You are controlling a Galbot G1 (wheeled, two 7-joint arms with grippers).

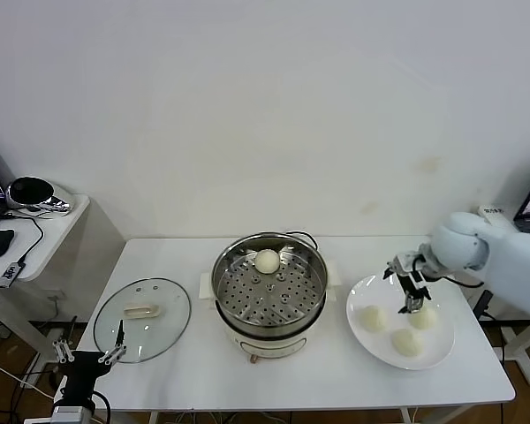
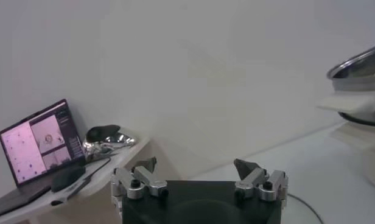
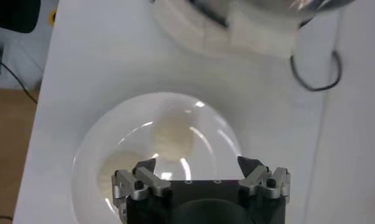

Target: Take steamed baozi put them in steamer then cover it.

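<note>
The steamer [image 1: 226,276] stands mid-table with one baozi [image 1: 267,261] on its perforated tray, at the far side. Three more baozi [image 1: 372,318] [image 1: 421,318] [image 1: 405,342] lie on a white plate [image 1: 442,353] to the right. My right gripper [image 1: 412,299] is open and empty, well above the plate's far part, between two baozi. In the right wrist view its open fingers [image 3: 198,164] hang over the plate [image 3: 84,158], with one baozi [image 3: 171,137] ahead and another [image 3: 111,176] beside it. The glass cover [image 1: 142,307] lies flat on the table to the left. My left gripper [image 1: 88,353] is open and parked at its near edge.
The steamer's cable [image 1: 305,237] runs behind the pot. A side table [image 1: 35,221] with a mouse and a shiny object stands at far left. The left wrist view shows a laptop [image 2: 35,143] there and the steamer's rim [image 2: 358,64].
</note>
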